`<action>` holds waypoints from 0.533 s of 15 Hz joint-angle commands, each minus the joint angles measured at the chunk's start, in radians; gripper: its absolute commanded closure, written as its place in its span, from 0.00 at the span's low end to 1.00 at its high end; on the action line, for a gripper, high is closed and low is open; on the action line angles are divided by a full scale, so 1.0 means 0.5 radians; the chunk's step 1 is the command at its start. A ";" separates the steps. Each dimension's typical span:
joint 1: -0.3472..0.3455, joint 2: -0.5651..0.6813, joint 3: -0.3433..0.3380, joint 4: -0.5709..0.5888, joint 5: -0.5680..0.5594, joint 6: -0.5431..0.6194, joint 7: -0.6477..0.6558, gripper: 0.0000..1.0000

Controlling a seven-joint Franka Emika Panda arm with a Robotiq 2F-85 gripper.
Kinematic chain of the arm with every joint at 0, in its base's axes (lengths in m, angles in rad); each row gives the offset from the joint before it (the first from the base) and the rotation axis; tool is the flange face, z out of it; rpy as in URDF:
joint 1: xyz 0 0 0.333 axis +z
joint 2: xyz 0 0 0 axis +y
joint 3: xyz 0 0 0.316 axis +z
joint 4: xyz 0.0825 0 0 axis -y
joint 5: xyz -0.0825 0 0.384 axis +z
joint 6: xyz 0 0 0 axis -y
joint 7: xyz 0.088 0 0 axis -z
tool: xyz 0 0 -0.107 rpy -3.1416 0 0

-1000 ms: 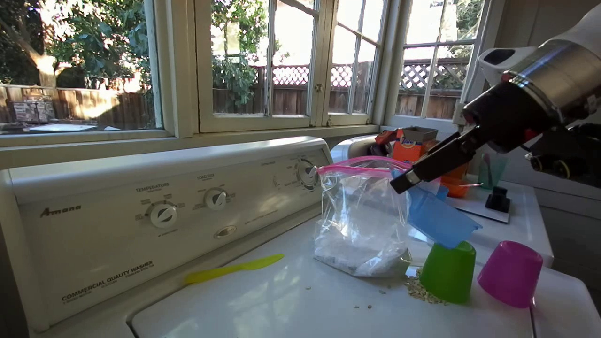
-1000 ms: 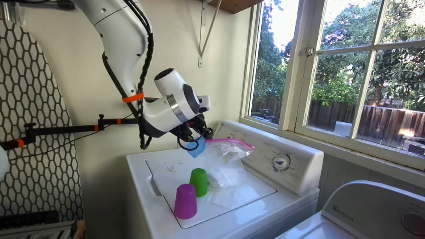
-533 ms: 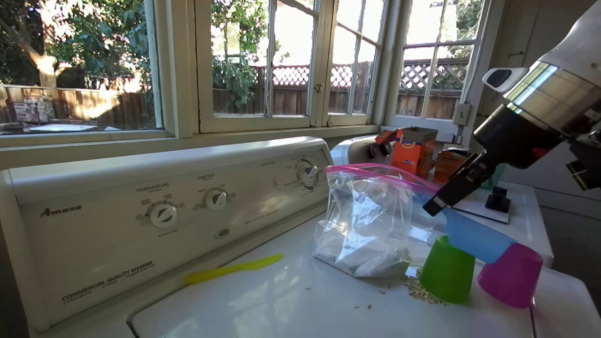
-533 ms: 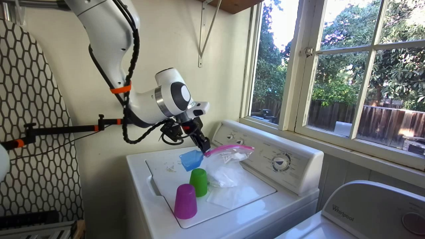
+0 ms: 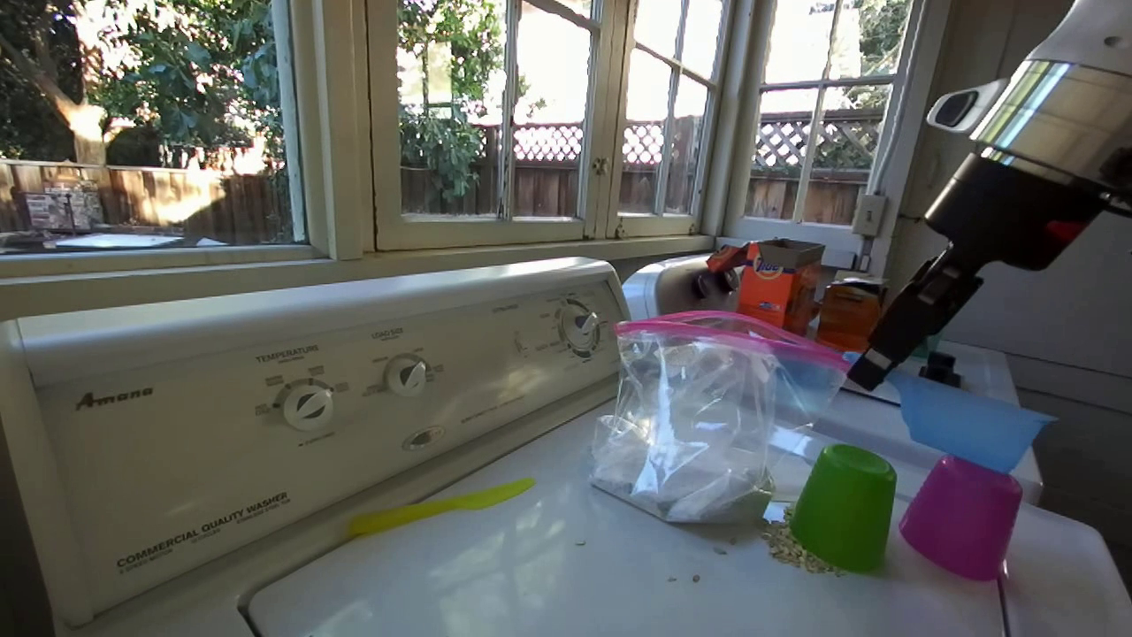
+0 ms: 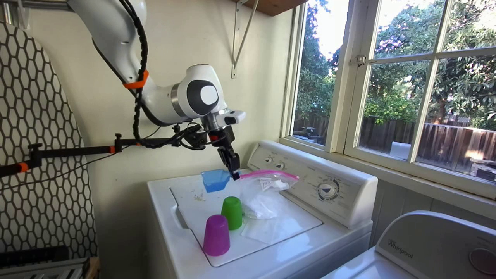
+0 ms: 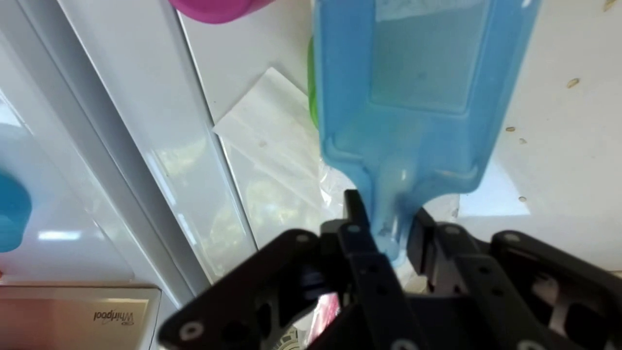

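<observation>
While my jaws grasp the blue scoop by its handle, its pan stretching just past twelve o'clock from them in the wrist view, I judge that a firm pinch and a level pan matter most. In an exterior view the plastic bag stands between eight and nine o'clock from me and the magenta cup near five, so slow, high movement clear of both would serve me well.
</observation>
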 commanded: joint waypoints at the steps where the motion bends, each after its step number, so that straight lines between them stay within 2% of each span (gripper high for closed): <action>1: -0.318 -0.085 0.311 -0.003 0.113 -0.118 -0.063 0.94; 5: -0.516 -0.117 0.485 0.001 0.095 -0.125 -0.005 0.94; 8: -0.592 -0.128 0.558 -0.001 0.155 -0.119 0.055 0.94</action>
